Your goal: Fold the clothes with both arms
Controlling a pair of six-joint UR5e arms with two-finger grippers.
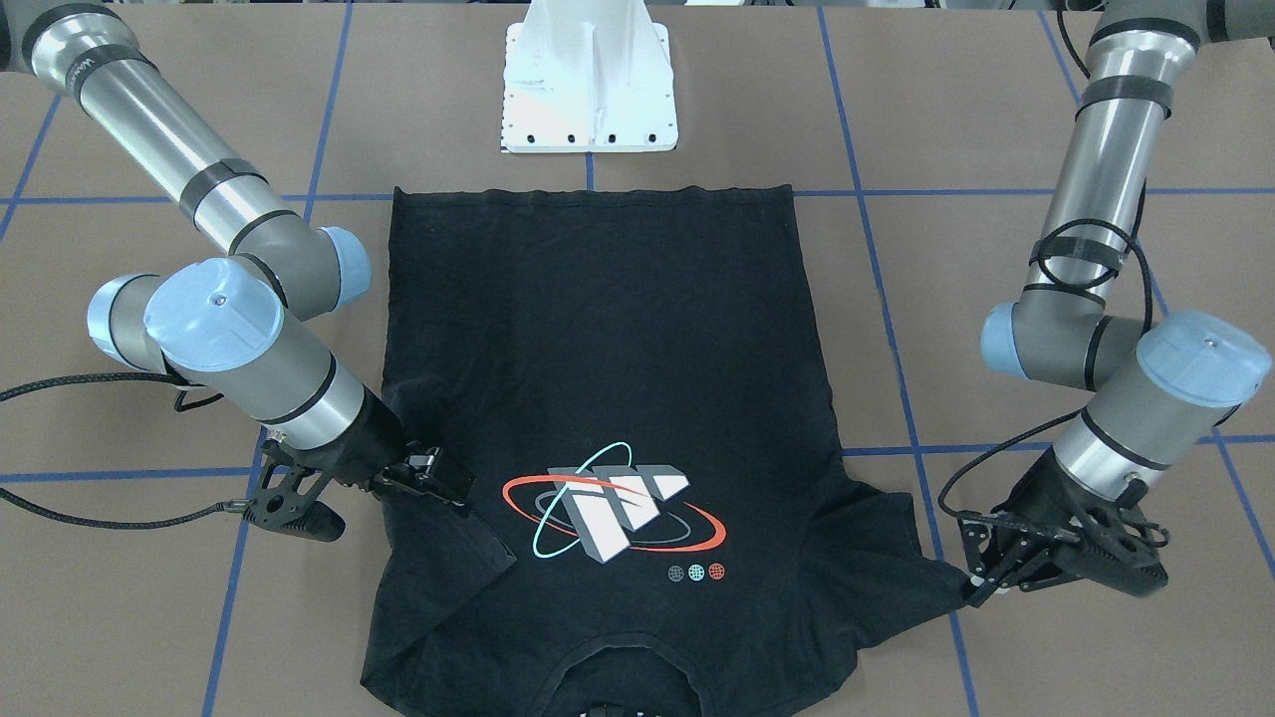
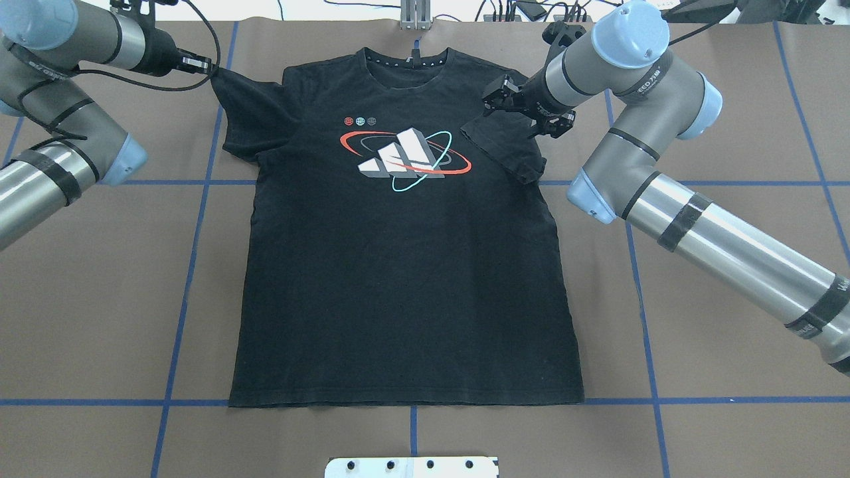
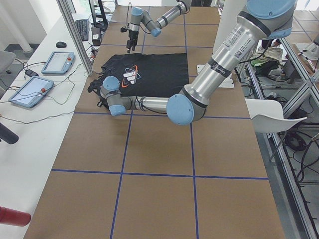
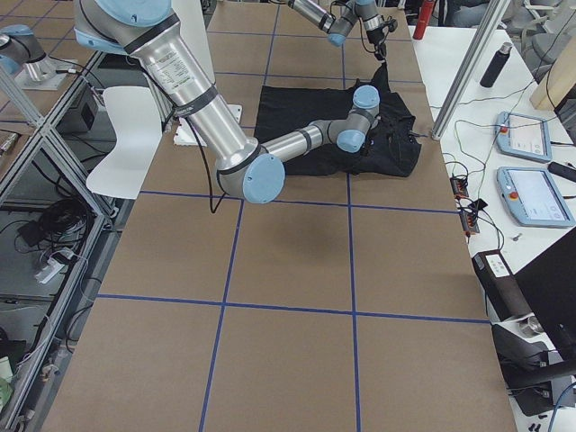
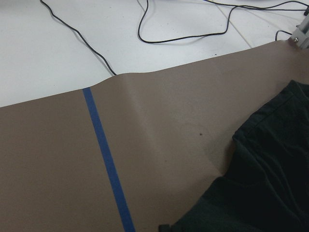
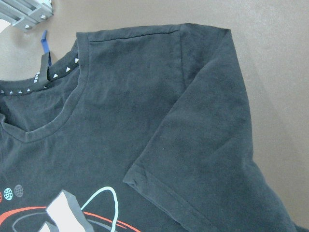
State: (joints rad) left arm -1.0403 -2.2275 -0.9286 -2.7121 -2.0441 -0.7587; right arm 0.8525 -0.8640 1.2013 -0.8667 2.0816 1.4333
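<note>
The black T-shirt (image 2: 405,279) lies flat, chest up, with its red, teal and white logo (image 2: 405,156) showing and its collar at the far side. My left gripper (image 2: 204,66) is shut on the tip of one sleeve (image 2: 246,113) and pulls it out to a point; in the front view it (image 1: 981,583) sits at the sleeve end. The other sleeve (image 2: 505,146) lies folded in over the chest. My right gripper (image 2: 521,113) hovers just above it, open and empty. The right wrist view shows that folded sleeve (image 6: 207,145) with no fingers on it.
The white base mount (image 1: 588,90) stands just beyond the shirt's hem. Blue tape lines (image 2: 199,219) cross the brown table cover. A white side bench with tablets (image 3: 57,62) and cables runs along the table's far edge. A white chair (image 3: 271,122) stands behind the robot.
</note>
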